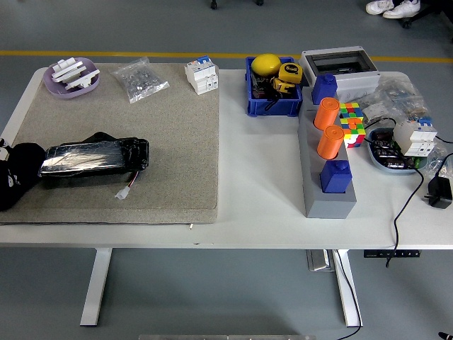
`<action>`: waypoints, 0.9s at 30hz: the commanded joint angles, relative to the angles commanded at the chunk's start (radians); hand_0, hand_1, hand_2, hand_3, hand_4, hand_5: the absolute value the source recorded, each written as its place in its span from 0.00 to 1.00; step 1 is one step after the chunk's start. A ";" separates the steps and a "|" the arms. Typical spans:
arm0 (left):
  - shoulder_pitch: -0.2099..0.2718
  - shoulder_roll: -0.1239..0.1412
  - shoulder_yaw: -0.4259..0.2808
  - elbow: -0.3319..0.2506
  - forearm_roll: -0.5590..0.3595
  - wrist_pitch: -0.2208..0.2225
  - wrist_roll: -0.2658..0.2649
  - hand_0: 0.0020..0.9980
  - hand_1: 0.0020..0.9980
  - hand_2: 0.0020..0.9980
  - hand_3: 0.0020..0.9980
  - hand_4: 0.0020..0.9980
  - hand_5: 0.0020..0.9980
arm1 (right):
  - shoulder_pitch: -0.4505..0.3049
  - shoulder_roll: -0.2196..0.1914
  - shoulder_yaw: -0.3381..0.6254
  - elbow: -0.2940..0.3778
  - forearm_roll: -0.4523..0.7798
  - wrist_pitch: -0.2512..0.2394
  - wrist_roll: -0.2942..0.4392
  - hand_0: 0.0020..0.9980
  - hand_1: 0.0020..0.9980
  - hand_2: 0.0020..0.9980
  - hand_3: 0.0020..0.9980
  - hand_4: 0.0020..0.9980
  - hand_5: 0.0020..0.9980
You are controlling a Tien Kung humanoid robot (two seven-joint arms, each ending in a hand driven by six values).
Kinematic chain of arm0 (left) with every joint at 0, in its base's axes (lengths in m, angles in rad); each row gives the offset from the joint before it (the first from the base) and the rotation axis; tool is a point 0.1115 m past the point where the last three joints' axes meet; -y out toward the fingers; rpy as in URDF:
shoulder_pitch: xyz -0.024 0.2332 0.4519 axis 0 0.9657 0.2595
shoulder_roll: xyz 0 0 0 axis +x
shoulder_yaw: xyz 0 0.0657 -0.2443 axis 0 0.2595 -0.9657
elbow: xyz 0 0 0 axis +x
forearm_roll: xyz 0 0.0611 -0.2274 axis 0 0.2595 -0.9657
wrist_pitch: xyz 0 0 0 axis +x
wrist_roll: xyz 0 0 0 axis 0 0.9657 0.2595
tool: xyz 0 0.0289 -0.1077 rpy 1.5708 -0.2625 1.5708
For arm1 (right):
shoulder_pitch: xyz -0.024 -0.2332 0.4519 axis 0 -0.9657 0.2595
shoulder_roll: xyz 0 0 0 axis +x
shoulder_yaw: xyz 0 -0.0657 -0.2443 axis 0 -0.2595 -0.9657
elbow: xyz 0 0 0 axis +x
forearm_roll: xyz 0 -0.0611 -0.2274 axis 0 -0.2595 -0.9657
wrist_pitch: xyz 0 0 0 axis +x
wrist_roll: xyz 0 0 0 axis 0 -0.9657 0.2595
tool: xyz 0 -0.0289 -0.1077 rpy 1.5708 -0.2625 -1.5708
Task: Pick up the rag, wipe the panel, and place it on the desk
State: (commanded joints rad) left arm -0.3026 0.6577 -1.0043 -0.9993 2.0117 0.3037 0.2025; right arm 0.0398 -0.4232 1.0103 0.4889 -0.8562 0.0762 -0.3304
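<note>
The panel point(94, 160), a flat dark slab wrapped in glossy black film with a small white plug on a wire, lies on the beige mat point(170, 142). A bunched black rag point(20, 173) sits against the panel's left end, at the picture's left edge. My left hand point(3, 185) comes in there as a black shape, and I cannot separate it from the rag. The right arm does not show.
At the mat's back stand a purple dish point(71, 78), a bag of small parts point(140, 79) and a white breaker point(201, 75). To the right are a blue bin point(272, 85), a grey block with orange and blue pieces point(327, 166), a colour cube point(351, 122) and cables.
</note>
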 joint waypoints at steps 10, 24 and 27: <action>0.051 0.010 -0.091 -0.055 -0.006 0.002 -0.018 0.49 0.76 0.78 0.64 0.72 0.13 | 0.000 0.000 0.004 0.000 -0.001 0.000 0.000 0.74 0.43 0.71 0.68 1.00 0.60; 0.140 -0.041 -0.312 -0.088 -0.309 0.009 -0.181 0.45 0.70 0.69 0.59 0.63 0.11 | -0.003 0.003 0.001 0.000 0.001 0.003 -0.002 0.74 0.43 0.71 0.68 1.00 0.60; 0.147 -0.068 -0.352 -0.081 -0.439 0.000 -0.242 0.45 0.70 0.69 0.59 0.63 0.11 | -0.003 0.005 0.001 -0.001 0.002 0.003 -0.002 0.74 0.43 0.71 0.68 1.00 0.60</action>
State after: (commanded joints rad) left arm -0.1553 0.5894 -1.3563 -1.0802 1.5726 0.3041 -0.0391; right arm 0.0363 -0.4181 1.0113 0.4876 -0.8541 0.0796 -0.3325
